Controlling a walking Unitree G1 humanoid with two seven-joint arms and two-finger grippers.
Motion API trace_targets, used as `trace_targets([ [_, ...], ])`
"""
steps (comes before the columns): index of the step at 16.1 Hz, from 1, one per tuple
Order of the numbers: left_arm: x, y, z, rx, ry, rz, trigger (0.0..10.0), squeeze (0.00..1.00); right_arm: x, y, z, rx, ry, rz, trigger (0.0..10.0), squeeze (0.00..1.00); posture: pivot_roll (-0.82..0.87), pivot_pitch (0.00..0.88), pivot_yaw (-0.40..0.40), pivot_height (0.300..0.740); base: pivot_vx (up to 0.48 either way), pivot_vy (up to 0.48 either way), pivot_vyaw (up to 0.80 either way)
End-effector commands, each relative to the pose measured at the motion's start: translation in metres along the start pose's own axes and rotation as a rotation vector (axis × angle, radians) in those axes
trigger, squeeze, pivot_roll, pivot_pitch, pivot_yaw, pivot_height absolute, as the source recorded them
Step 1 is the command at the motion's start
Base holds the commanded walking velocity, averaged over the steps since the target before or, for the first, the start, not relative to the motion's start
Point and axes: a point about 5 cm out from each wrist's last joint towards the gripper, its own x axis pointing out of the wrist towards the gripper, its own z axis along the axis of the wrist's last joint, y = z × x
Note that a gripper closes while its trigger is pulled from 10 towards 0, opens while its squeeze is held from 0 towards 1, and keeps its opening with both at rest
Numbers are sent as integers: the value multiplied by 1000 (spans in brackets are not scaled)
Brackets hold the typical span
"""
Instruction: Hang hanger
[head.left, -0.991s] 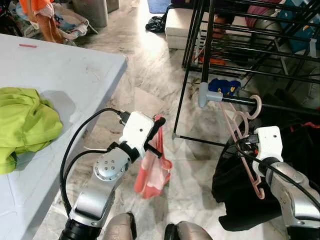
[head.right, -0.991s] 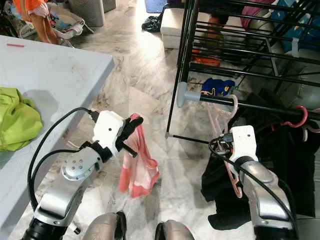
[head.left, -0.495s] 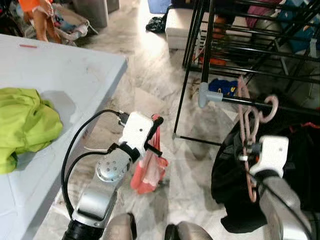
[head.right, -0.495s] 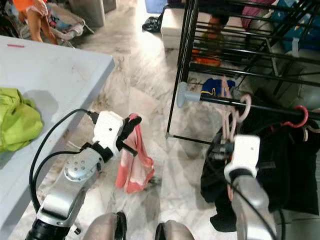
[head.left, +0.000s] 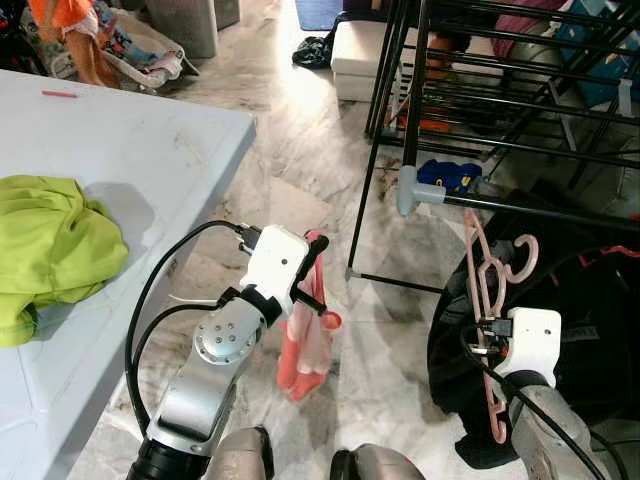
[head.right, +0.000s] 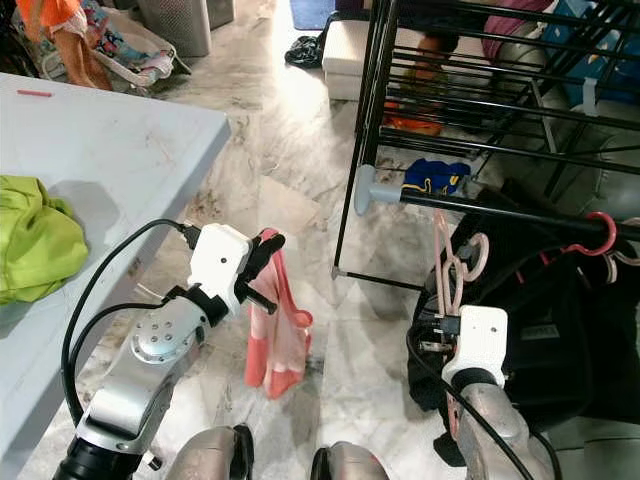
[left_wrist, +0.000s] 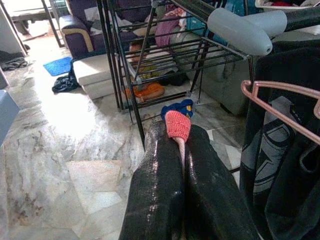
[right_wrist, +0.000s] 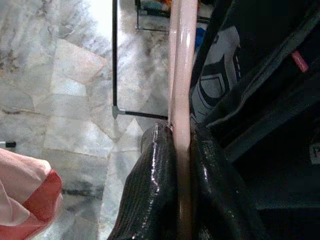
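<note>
Head views: the right gripper has its jaws clenched on the pink hanger, long axis upright, hook just below and in front of the black rail with its grey end cap; black garments crowd beneath. The left gripper grasps a pink cloth, beside the tabletop.

Left wrist view: jaws pinch the cloth.

Right wrist view: jaws clamp the hanger's stem.

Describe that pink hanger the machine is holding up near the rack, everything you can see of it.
The pink hanger looks like thin, glossy plastic, with a curled hook at its top. It stands roughly upright, pinched between the shut black fingers of the right end effector. Its hook sits below the rack's black rail, not on it, in front of dark hanging clothes.
</note>
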Motion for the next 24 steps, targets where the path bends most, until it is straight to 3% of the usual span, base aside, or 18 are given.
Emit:
trace_targets([
  [1,1,-2,2,8,-15,-7,10000,0,2,-3,4,-1,-16,-10,10000,0,-17,74,-34,740,0,0,0],
  [14,1,-3,2,12,-13,-17,10000,0,9,2,12,-16,-51,8,10000,0,-17,78,-37,740,-285,0,0],
  [20,3,-4,6,15,-27,-29,10000,0,15,4,21,23,-89,5,10000,0,-15,74,-38,740,-195,0,0],
  [24,4,-4,9,-6,-36,-32,10000,0,19,7,23,29,-87,14,10000,0,-13,85,-41,740,0,0,-800],
])
